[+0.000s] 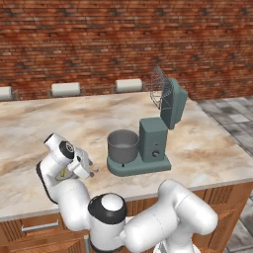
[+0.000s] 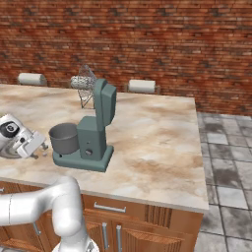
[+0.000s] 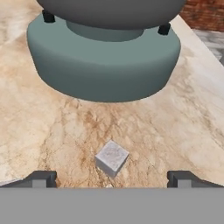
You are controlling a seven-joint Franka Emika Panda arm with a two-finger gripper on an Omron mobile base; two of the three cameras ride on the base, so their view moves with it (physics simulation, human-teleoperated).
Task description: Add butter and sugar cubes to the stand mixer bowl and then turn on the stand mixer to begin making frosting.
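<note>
a tiny pale grey-white sugar cube [image 3: 112, 157] lies on the veined marble counter [image 3: 183, 131] between the gripper's [image 3: 112, 178] wide-apart tips, near the teal-green stand mixer's [image 3: 103, 65] rounded base; the base views add its dark metal cylindrical bowl [image 1: 122, 146].

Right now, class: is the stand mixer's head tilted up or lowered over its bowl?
Tilted up. The stand mixer holds its head and wire whisk raised behind the column, clear of the stand mixer bowl.

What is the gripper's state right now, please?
Gripper: open, holding nothing; its fingertips stand wide apart on either side of a sugar cube on the counter.
</note>
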